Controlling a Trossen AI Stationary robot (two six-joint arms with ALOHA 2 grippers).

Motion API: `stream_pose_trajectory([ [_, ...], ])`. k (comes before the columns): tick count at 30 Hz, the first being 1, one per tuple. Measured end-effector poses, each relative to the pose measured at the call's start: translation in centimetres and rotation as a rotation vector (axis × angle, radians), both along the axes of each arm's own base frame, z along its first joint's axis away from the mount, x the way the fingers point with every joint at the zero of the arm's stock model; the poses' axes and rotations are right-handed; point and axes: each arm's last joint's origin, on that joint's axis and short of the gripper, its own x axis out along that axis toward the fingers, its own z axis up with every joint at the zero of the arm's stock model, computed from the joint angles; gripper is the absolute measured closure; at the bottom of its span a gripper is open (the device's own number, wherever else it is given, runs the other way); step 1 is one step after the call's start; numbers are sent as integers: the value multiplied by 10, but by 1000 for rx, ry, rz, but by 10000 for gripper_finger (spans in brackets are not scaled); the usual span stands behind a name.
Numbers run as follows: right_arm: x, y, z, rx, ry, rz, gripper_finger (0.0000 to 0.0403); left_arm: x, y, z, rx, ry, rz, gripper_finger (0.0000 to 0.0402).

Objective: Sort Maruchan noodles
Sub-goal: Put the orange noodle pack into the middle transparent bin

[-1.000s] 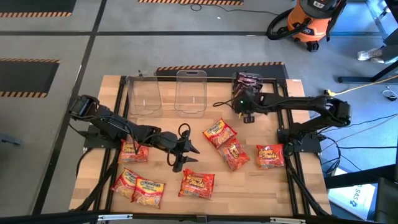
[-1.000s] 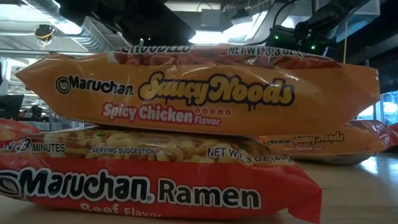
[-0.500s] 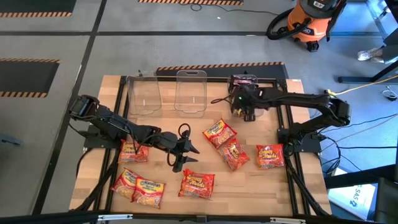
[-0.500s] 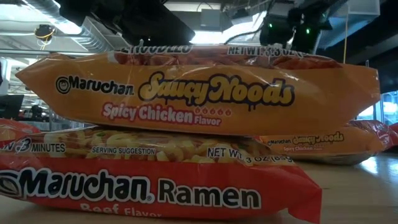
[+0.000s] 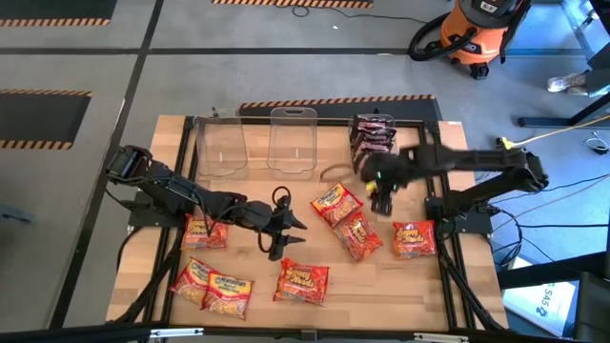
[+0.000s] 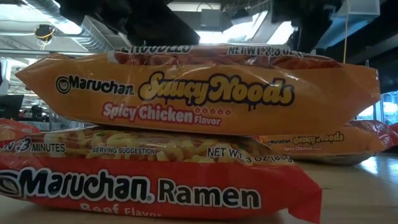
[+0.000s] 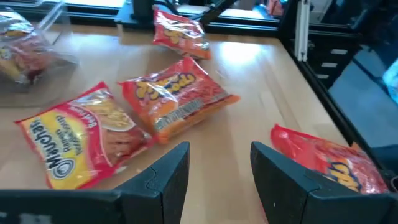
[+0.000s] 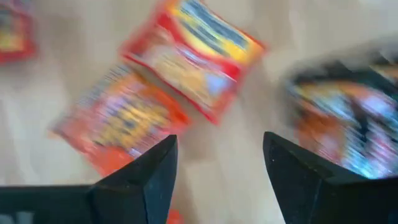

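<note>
Seven red and orange Maruchan noodles (image 5: 302, 280) packets lay loose on the wooden table (image 5: 381, 276): three at the left front, one at the middle front, three right of centre. A stack of dark packets (image 5: 372, 134) sat at the back right, its count unclear. Three clear bins (image 5: 292, 139) stood at the back. The left gripper (image 5: 283, 235) hovered mid-table, fingers spread and empty. The right gripper (image 5: 381, 202) hung beside the right-hand packets, likewise parted and empty.

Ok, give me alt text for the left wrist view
The left end effector, fingers open and empty, hovers over a wooden table among flat red and orange plastic Maruchan noodle packets: an orange-red one ahead, others around.
</note>
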Motion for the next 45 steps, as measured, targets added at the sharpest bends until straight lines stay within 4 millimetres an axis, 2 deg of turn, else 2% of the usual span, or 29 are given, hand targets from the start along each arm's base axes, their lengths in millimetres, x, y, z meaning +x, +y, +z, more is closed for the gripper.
stream_pose_trajectory([
  [3,5,31,-13,-27,-93,37,188,0,0,1,3,-10,1,237],
  [6,7,56,-34,-49,-163,57,188,1,-1,0,-7,-9,2,237],
  [9,5,71,-56,-17,-216,47,188,4,-1,-6,-21,1,6,237],
  [12,-1,76,-72,27,-192,-16,188,9,-3,-17,-57,19,13,237],
  [17,-21,71,-85,95,-165,-115,188,31,-9,-32,-113,9,34,237],
  [23,-44,55,-91,217,-268,-267,188,80,-20,-26,-84,57,-1,237],
  [28,-49,52,-98,312,-315,-286,181,114,-16,-35,-55,164,34,237],
  [32,-50,52,-105,343,-286,-292,152,135,-19,-43,-68,162,17,237],
  [39,-57,46,-124,367,-229,-380,87,155,-16,-71,-66,202,25,237],
  [45,-62,47,-144,461,-240,-399,81,157,-11,-89,-66,241,39,237],
])
